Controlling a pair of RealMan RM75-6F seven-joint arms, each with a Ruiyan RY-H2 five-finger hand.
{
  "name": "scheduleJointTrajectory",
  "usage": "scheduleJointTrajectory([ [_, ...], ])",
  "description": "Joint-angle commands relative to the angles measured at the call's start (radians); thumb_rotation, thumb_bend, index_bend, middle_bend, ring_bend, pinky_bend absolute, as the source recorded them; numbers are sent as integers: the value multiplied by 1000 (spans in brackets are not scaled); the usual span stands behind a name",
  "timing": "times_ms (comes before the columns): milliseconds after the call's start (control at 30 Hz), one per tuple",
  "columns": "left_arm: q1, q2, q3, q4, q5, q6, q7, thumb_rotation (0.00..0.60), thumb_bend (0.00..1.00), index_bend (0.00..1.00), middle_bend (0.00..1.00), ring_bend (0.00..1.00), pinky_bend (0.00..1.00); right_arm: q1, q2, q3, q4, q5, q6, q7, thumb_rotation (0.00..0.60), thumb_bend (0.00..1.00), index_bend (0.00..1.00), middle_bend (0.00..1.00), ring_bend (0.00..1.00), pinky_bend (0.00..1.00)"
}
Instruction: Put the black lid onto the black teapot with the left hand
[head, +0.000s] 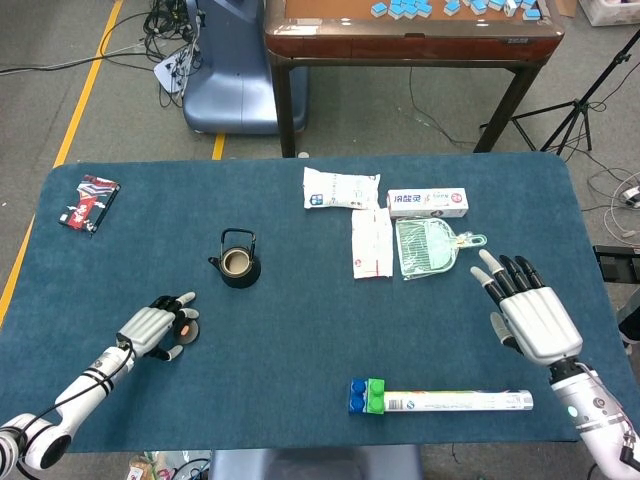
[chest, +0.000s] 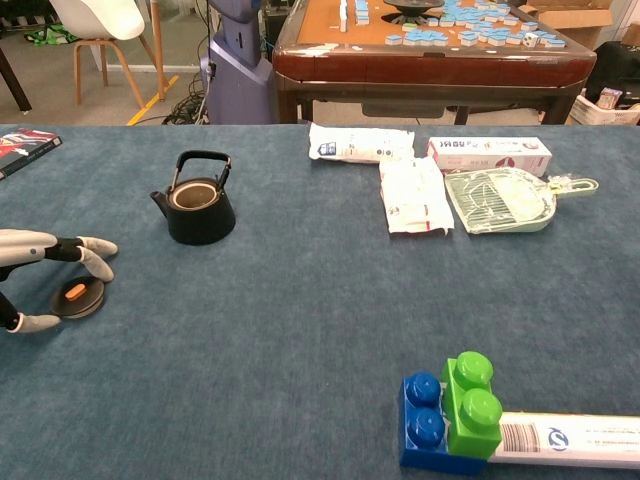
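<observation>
The black lid with its orange knob lies flat on the blue table, at about 7 o'clock from the black teapot, near it but clearly apart. The teapot stands upright and uncovered, handle raised, its pale inner rim showing. The left hand is down at the table beside the lid with its fingers at the lid's far side and the thumb low on the near side; the fingers are spread around the lid and, in the chest view, not closed on it (whether a fingertip brushes the rim cannot be told).

The right hand is well apart at the table's 4 o'clock side, palm down, fingers extended and splayed, holding nothing.

At 12 to 1 o'clock on the table lie a white packet with blue print, a white and red toothpaste box whose writing is too small to read, a second white packet with red print, and a pale green dustpan. At 5 o'clock, a blue and green toy block touches the end of a long white tube that carries a barcode and a round blue logo (no legible name). A dark red-patterned packet sits at the far 10 o'clock corner.
</observation>
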Motion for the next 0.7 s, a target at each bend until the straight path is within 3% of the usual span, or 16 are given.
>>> scheduleJointTrajectory([
  [33,1,0,-1,1,-1,2,0,600,331,250,0,0,0,-1,1,0,1,-1,1,3,600,546,88,0,0,0],
  [700,4,-6,-2,3,-4,9,4,600,331,309,0,0,0,-5,6,-1,7,-8,7,18,600,545,88,0,0,0],
])
